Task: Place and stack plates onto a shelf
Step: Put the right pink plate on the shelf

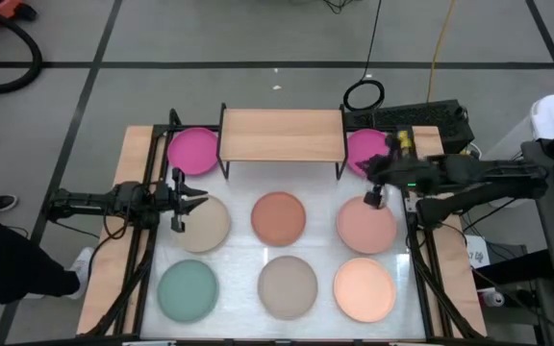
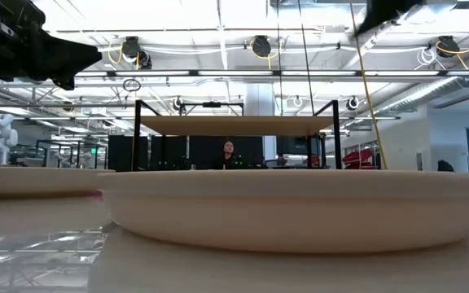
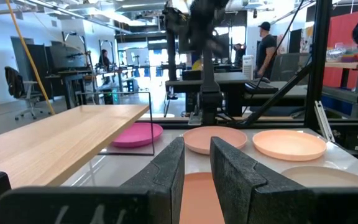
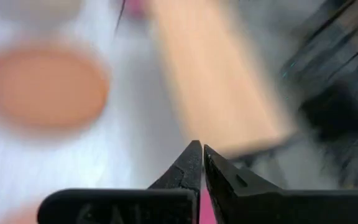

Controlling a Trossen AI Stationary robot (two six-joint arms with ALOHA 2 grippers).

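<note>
shelf (image 1: 282, 135) is bare, no plate lifted yet
left gripper (image 1: 183, 201) jaws narrow by the beige plate (image 1: 210, 223), right gripper (image 1: 374, 200) pinched shut and probably empty; open wider, grab the rim square.

The high camera looks straight down on the whole white-topped table (image 1: 239, 252), while the low one sits at tabletop height, pressed close behind a pale round plate (image 2: 300, 207) and facing level into the room. The left wrist camera looks forward across the table and the right wrist camera tilts down onto it. All four views share the light wood shelf board on thin black legs (image 1: 282, 135).
</note>
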